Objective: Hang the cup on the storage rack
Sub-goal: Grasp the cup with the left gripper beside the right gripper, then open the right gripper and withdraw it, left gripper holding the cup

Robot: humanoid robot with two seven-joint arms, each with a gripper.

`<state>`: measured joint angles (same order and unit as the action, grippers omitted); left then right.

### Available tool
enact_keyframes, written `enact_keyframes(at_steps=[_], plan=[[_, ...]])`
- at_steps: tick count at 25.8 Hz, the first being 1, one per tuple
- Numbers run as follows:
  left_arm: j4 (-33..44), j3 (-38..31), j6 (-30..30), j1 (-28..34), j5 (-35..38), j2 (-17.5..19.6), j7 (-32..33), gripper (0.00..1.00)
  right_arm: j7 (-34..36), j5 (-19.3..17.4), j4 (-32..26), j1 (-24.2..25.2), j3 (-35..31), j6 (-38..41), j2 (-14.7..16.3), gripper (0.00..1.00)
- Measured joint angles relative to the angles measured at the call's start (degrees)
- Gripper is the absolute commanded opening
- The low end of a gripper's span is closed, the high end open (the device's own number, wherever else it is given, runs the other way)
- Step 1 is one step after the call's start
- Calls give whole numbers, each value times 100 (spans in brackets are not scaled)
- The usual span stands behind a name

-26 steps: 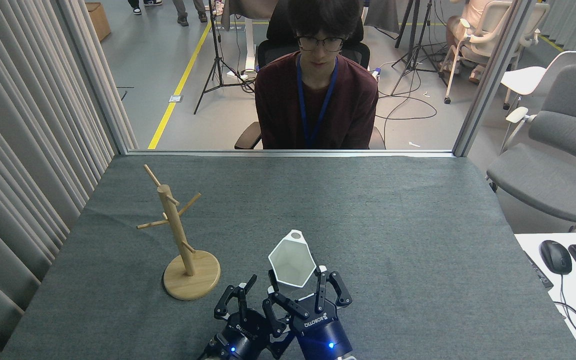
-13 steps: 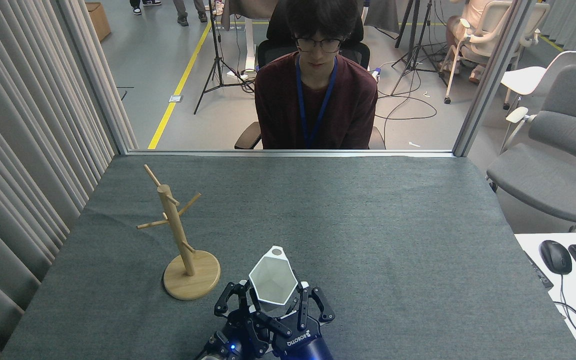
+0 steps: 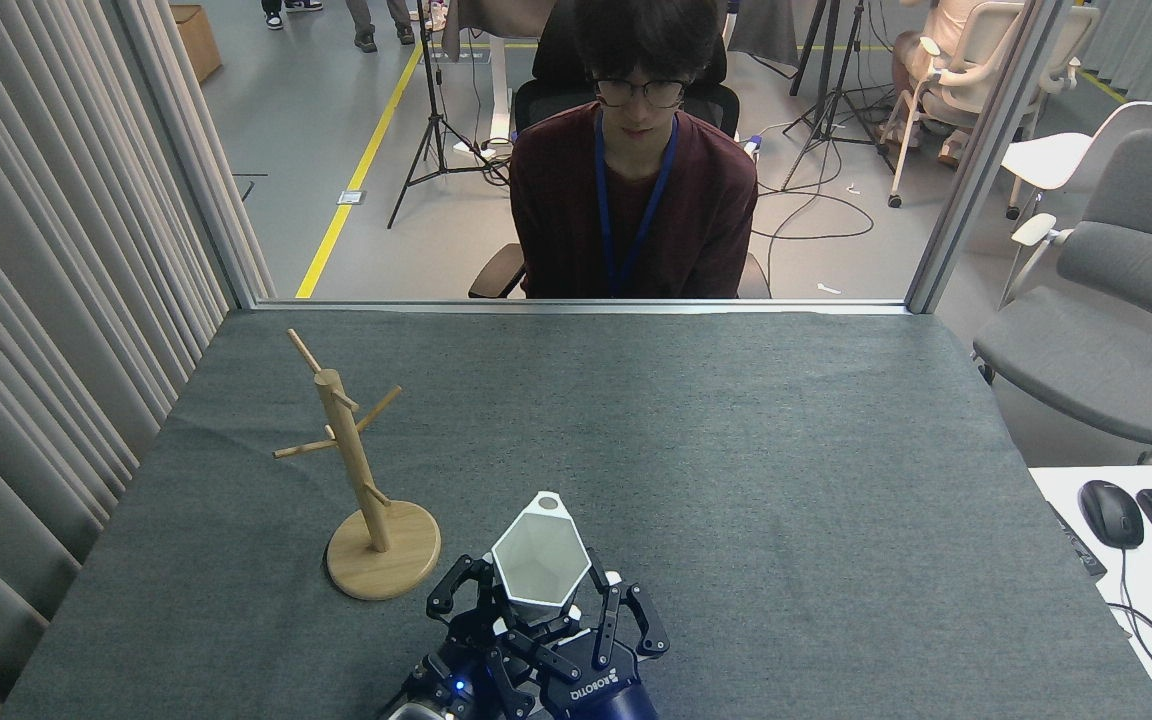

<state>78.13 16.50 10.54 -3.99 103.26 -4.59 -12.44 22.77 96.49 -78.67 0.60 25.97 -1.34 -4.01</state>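
The cup (image 3: 540,553) is held in the air above the near part of the desk (image 3: 736,450), at about 6 o'clock in the view, its open mouth turned up toward the camera and its holed tab at the far side, at 12 o'clock on its rim. Both grippers crowd around it from below. The right gripper (image 3: 576,625) has its dark fingers spread to either side of the cup's lower body and is open, not gripping it, one finger at the cup's 4 o'clock and another passing under its near edge. The left gripper (image 3: 471,610) is right at the cup at its 8 o'clock, fingers touching or nearly touching the cup's left facet; whether it grips the cup I cannot tell, since the two grippers overlap. The rack (image 3: 361,480) stands on its round base at the cup's 10 o'clock, near but apart from it, with its post leaning left and its pegs bare. Across the desk, at 12 o'clock, a person (image 3: 631,170) in a dark red top with a blue lanyard sits facing the desk.
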Motion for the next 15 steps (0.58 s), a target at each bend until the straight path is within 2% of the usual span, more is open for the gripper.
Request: enact_keyframes(at_steps=[3, 7, 8, 11, 13, 15], plan=[[0, 5, 8, -4, 0, 16, -47, 59, -75, -9, -146, -16, -4, 33, -10, 99], [-12, 3, 11, 27, 0, 34, -58, 59, 73, -154, -760, -46, -20, 95, -41, 99], [-12, 4, 10, 43, 0, 32, -58, 59, 82, -301, -900, -80, -63, 95, -59, 99], [-1, 1, -29, 80, 0, 27, -54, 59, 111, -1176, -1064, -324, -577, -107, -104, 99], [23, -9, -92, 111, 0, 27, -46, 60, 68, -1657, -818, -534, -1128, -291, -90, 99], [54, -35, -152, 153, -4, 31, -46, 60, -33, -1767, -398, -681, -1522, -426, 6, 99]])
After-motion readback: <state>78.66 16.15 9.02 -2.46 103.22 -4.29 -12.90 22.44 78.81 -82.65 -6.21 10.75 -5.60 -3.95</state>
